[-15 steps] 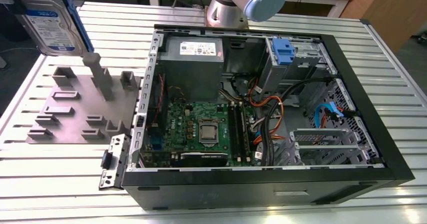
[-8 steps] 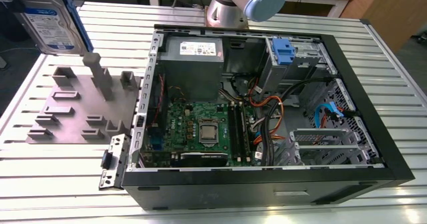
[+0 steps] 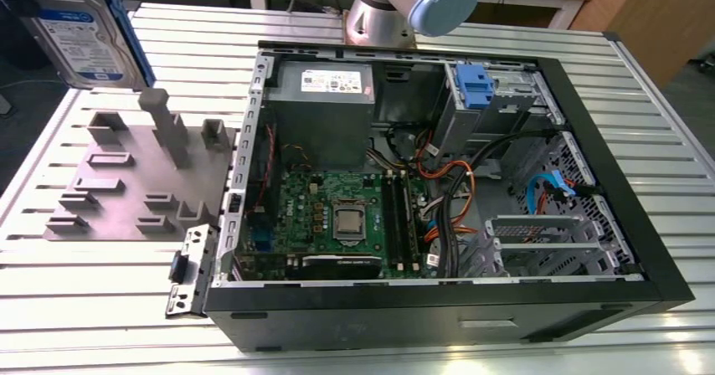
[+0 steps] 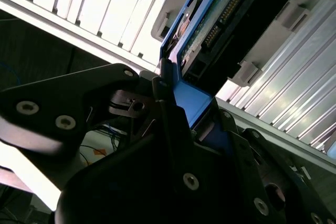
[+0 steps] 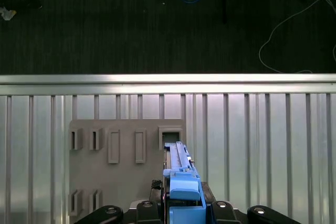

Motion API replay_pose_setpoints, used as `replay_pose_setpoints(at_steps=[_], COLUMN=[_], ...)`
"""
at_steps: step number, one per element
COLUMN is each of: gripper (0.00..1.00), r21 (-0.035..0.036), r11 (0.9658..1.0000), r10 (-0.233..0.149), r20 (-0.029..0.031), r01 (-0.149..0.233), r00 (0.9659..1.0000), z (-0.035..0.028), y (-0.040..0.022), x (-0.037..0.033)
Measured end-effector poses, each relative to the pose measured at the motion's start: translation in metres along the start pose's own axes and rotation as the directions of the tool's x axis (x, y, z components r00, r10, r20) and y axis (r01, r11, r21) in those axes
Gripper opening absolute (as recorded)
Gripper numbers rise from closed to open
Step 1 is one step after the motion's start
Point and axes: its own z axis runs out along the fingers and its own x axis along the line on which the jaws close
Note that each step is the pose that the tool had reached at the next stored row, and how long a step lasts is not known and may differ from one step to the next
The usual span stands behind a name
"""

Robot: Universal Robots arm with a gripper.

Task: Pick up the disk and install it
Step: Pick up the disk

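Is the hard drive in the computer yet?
Out. The blue-framed silver hard drive hangs above the grey slotted holder, outside the open black computer case.

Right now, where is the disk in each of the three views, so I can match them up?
Exterior view: the disk hangs in the air at the exterior view's upper left.
First wrist view: the disk is edge-on over the grey slotted plate.
Second wrist view: the disk is close up, its blue frame clamped in the gripper.
Shared landmark: the ribbed metal table.
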Motion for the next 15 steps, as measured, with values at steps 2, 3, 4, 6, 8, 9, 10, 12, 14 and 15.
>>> replay_pose_setpoints(at_steps=[2,3,4,6,8,9,10,12,14,15], gripper=[0.37,0.37,0.37,0.37,0.37,0.37,0.37,0.37,0.37,0.37], r21=[0.0000,0.0001,0.0001,0.0000,0.0000,0.0000,0.0001,0.0001,0.0000,0.0000], r11=[1.0000,1.0000,1.0000,1.0000,1.0000,1.0000,1.0000,1.0000,1.0000,1.0000], r10=[0.000,0.000,0.000,0.000,0.000,0.000,0.000,0.000,0.000,0.000], r20=[0.0000,0.0000,0.0000,0.0000,0.0000,0.0000,0.0001,0.0000,0.0000,0.0000], r01=[0.000,0.000,0.000,0.000,0.000,0.000,0.000,0.000,0.000,0.000], r00=[1.0000,1.0000,1.0000,1.0000,1.0000,1.0000,1.0000,1.0000,1.0000,1.0000], z=[-0.0012,-0.0017,-0.0022,-0.0031,-0.0040,-0.0044,-0.0047,-0.0054,-0.0058,-0.0058], y=[0.0000,0.0000,0.0000,0.0000,0.0001,0.0001,0.0001,0.0001,0.0001,0.0001], x=[0.0000,0.0000,-0.0001,-0.0001,-0.0002,-0.0002,-0.0002,-0.0002,-0.0002,-0.0002])
